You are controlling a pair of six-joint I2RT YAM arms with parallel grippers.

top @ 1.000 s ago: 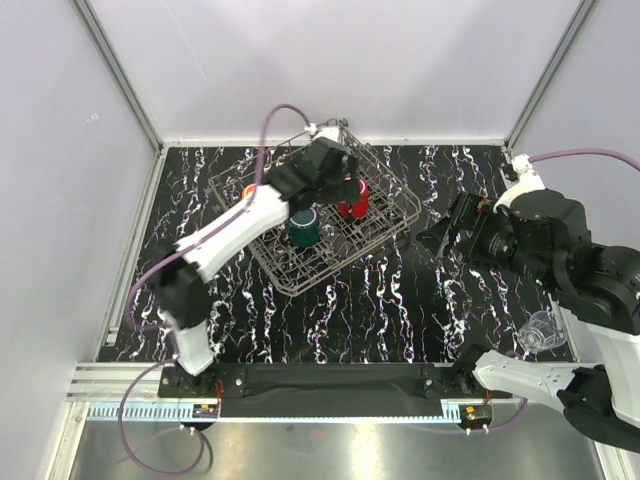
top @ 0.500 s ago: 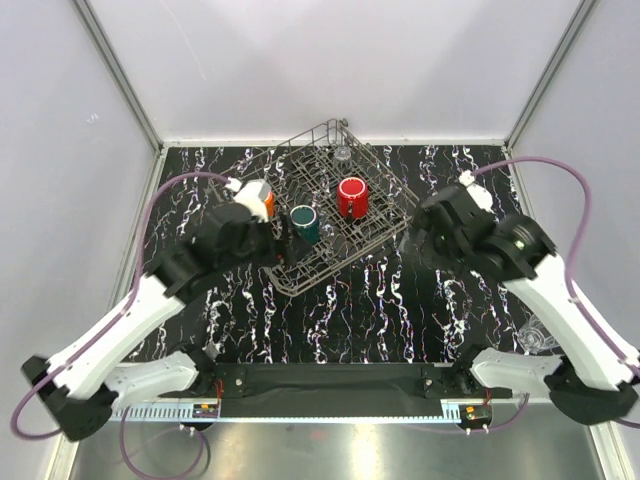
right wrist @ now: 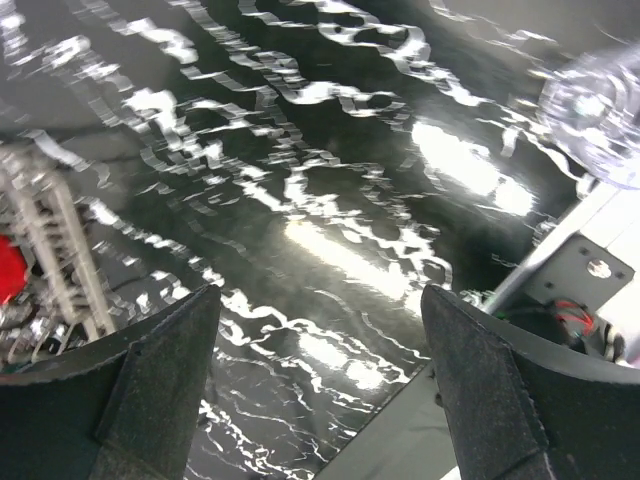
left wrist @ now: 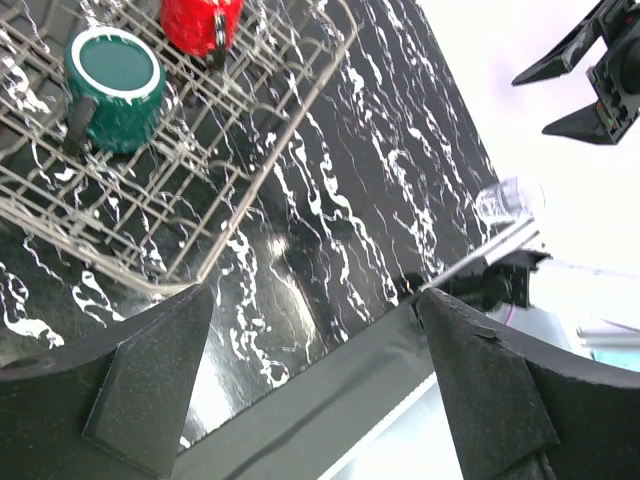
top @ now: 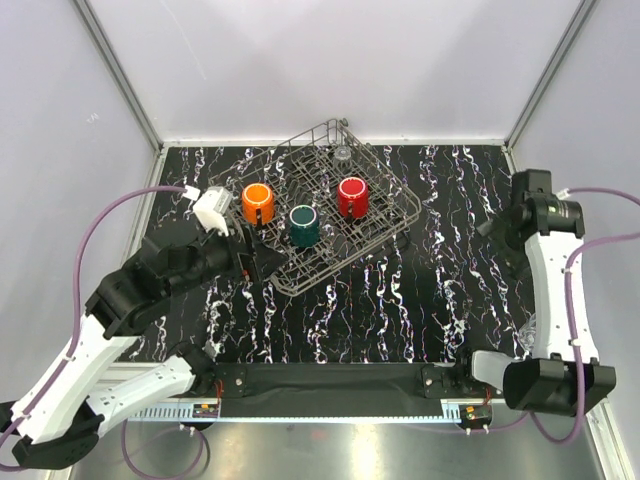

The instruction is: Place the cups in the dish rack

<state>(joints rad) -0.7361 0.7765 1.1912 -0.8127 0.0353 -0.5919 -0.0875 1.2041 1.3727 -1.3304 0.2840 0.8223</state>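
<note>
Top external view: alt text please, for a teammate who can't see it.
Grey wire dish rack on a black marbled table holds an orange cup, a dark teal cup and a red cup. The left gripper hangs open beside the rack's near-left edge.

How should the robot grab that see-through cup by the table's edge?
Probably across its round wall, coming from above: the clear cup is small and round, alone on the table, so open jaws can straddle it.
</note>
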